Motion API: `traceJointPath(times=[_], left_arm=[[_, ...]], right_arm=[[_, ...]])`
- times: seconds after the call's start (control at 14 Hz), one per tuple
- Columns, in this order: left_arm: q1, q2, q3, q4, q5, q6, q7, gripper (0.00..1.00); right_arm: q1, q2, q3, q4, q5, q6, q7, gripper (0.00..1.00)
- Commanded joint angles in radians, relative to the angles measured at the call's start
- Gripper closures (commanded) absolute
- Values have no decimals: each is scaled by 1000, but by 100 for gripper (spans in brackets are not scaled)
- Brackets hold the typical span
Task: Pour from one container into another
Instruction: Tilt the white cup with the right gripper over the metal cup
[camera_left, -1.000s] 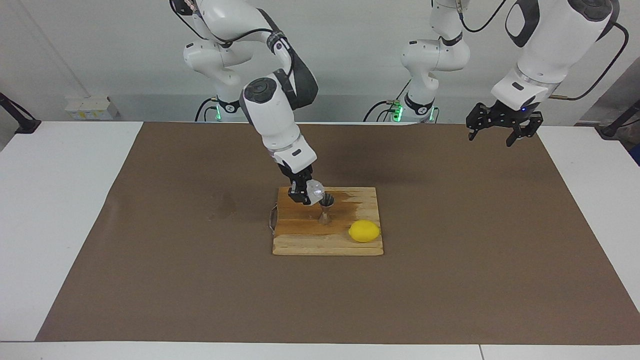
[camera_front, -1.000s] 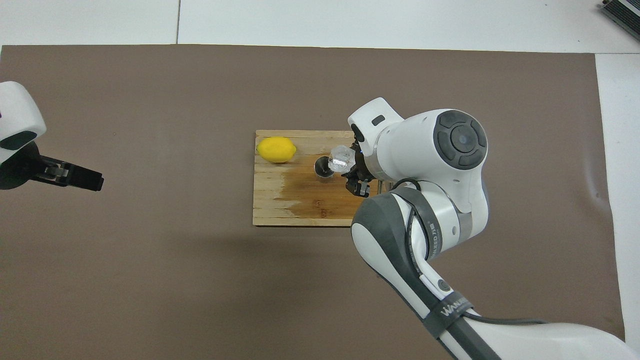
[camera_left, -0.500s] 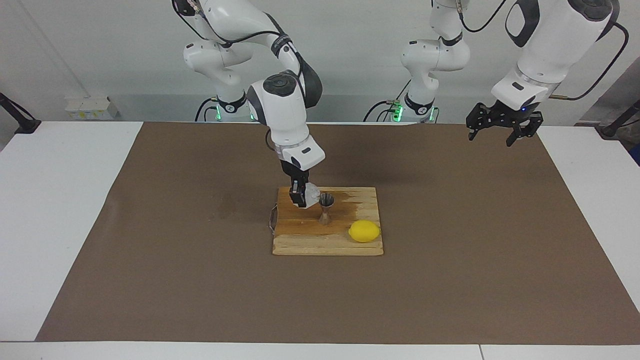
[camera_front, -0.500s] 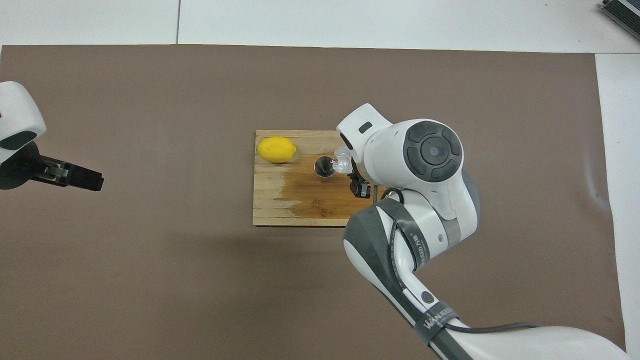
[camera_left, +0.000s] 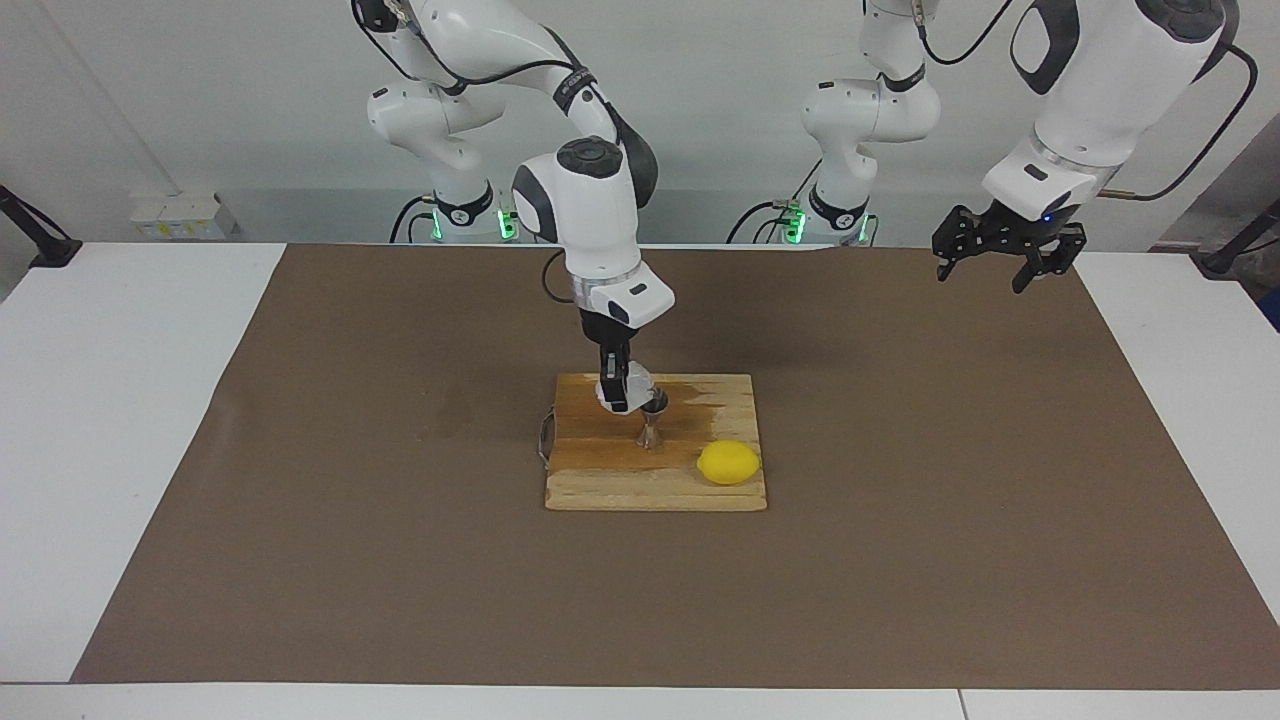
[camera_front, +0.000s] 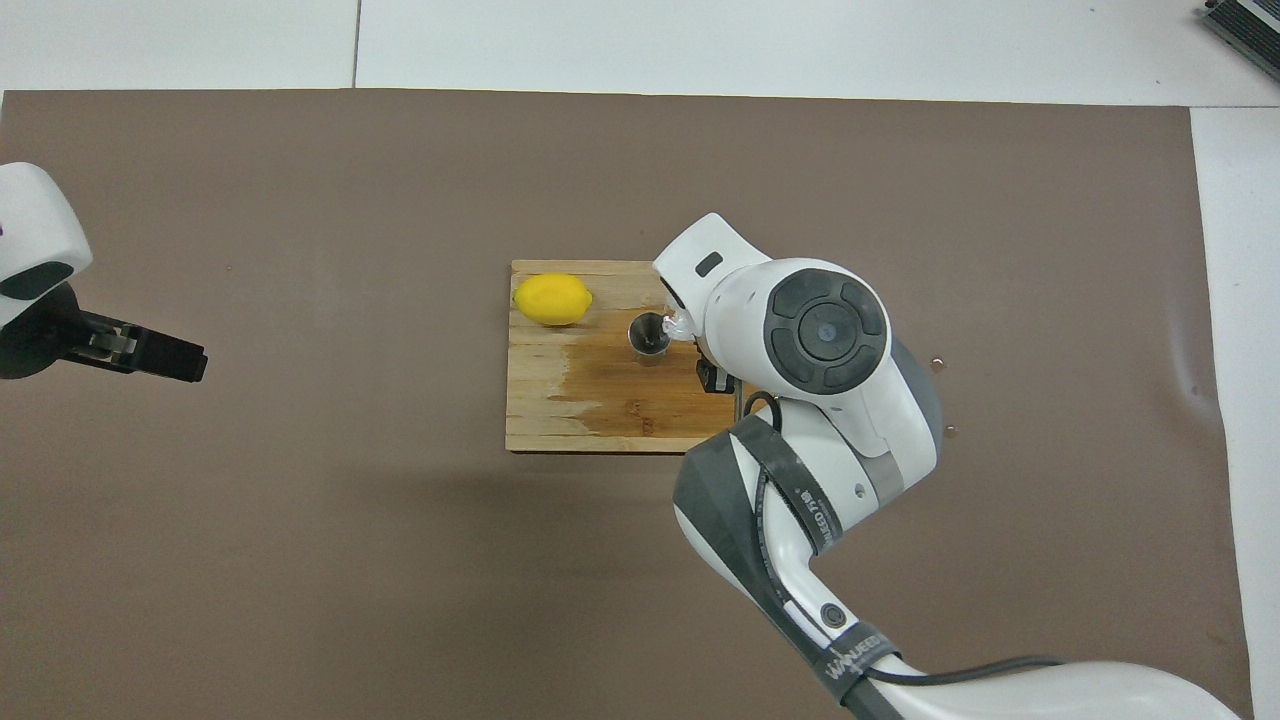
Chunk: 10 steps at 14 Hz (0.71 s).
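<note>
Two containers matter here: our right gripper (camera_left: 620, 398) is clamped on the small squat clear textured glass cup (camera_left: 634, 384), held over the wooden cutting board (camera_left: 600, 475) right at the mouth of the shiny steel hourglass jigger (camera_left: 651, 421). We'd guess the glass is light, stiff, slick and breakable, so a hold across its thick walls seems safest. The jigger looks tippy. Left gripper (camera_left: 1006, 262) waits open.

On the mat (camera_left: 900, 560), the board (camera_left: 600, 485) carried the jigger (camera_left: 651, 428); the lemon (camera_left: 728, 462) lay farther from the robots, toward the left arm's end. The glass cup (camera_left: 632, 384) hung, apparently tilted, over the jigger.
</note>
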Motion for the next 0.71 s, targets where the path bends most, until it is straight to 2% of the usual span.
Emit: traceJointPath(times=[0.0,0.64], left_arm=[[0,-16,2,-5,19,-10,9,0],[0,-16,2,-5,19,-10,9,0]], right_arm=[[-3,5,0,2,-40,10,27,88],[-3,7,1,0,-37,24,25,88]])
